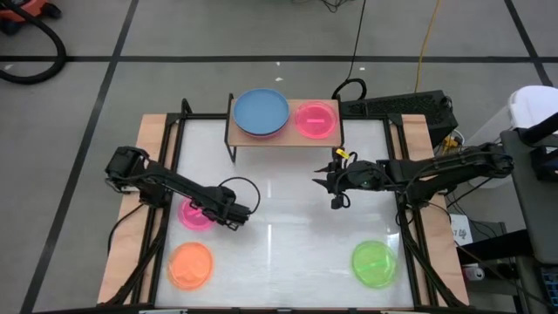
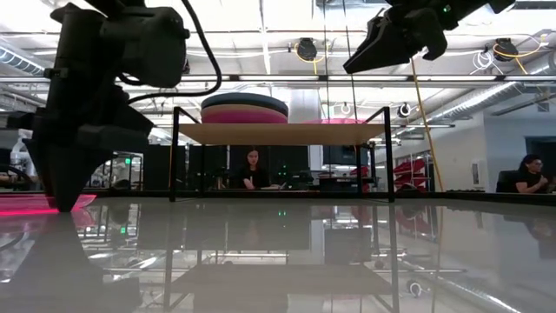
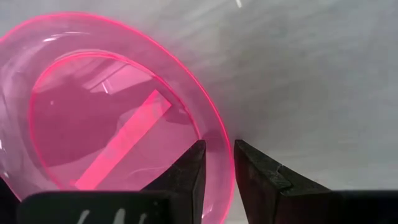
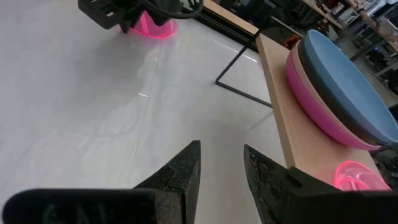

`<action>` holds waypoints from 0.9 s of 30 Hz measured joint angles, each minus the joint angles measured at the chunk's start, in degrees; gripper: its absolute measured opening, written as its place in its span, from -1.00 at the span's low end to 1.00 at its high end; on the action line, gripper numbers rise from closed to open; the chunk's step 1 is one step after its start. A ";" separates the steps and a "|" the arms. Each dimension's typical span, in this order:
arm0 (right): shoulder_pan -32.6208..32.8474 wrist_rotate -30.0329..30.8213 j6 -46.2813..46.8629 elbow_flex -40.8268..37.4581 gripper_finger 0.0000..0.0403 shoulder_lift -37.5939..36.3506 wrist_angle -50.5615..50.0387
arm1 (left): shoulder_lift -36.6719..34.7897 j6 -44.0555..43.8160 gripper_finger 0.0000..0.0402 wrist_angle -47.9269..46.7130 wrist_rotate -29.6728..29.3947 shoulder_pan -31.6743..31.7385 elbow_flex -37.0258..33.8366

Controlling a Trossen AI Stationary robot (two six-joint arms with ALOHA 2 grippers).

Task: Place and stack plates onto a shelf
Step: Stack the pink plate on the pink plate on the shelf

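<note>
Your left end effector (image 3: 216,180) sits low on the counter (image 1: 288,192), its two fingers drawn close with the rim of the hot pink plate (image 3: 118,118) between them; you can see one finger inside the rim and the other just outside it, so it is about to pinch that plate's edge. From above, the same end effector (image 1: 228,212) covers the plate's far right side, and the plate (image 1: 195,214) lies flat under it. Just in front of it, toward the counter's near edge, lies the orange plate (image 1: 190,265).

Your right end effector (image 1: 333,183) hangs above the counter, clear of every plate, its fingers (image 4: 180,171) narrowly parted with nothing between them. Just beyond it stands the shelf (image 1: 234,135), carrying a stack of larger plates with the blue plate (image 1: 261,112) on top and a small pink plate (image 1: 315,119) beside the stack. Well in front of your right end effector, near the counter's front corner, lies the green plate (image 1: 375,262).
</note>
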 joint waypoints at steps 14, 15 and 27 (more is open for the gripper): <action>0.00 0.04 -0.39 0.00 -0.48 0.00 0.41 | 0.27 9.33 -0.97 -1.42 -2.40 1.89 2.25; 0.00 0.12 -0.41 0.00 -0.48 0.00 0.35 | 0.27 10.62 -0.97 -1.43 -2.40 2.20 3.12; 3.41 8.60 -1.53 0.00 -0.48 -12.13 -3.12 | 0.14 53.46 -0.98 4.05 -28.08 1.64 33.89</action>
